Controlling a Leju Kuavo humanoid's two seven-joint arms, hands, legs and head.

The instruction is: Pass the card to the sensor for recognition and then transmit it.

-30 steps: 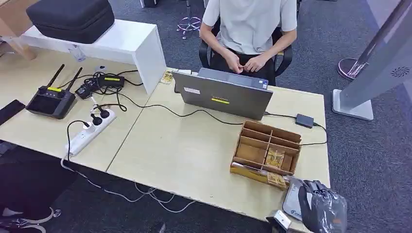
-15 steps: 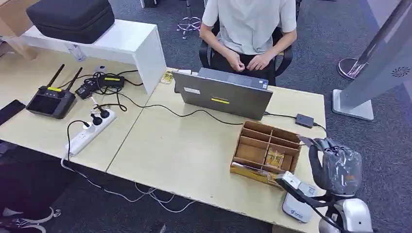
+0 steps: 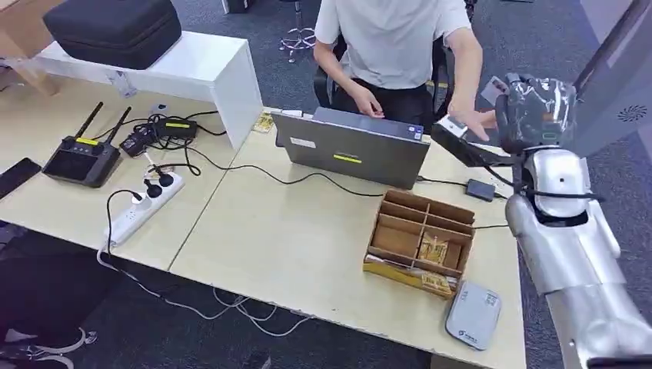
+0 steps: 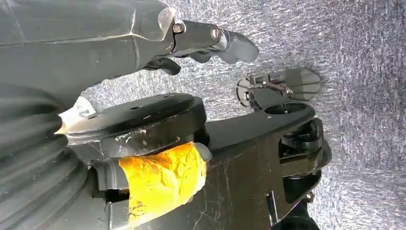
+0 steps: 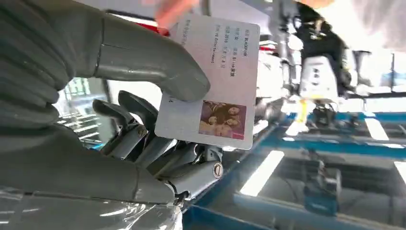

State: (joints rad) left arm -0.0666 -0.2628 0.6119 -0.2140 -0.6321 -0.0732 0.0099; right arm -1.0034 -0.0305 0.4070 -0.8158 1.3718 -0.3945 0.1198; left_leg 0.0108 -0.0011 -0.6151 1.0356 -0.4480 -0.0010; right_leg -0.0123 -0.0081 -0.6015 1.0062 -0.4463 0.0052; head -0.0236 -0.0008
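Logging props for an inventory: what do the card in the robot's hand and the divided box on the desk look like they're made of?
Card: likely glossy plastic or laminate, stiff and flat with a printed photo. Divided box: looks like thin unfinished wood or brown board, matte with straight slotted partitions.

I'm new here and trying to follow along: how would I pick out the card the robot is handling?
Find the silver right arm raised past the laptop, toward the seated person. At its tip, the right hand pinches the card between thumb and fingers. It is a pale card with small printed lines and one colour photo.
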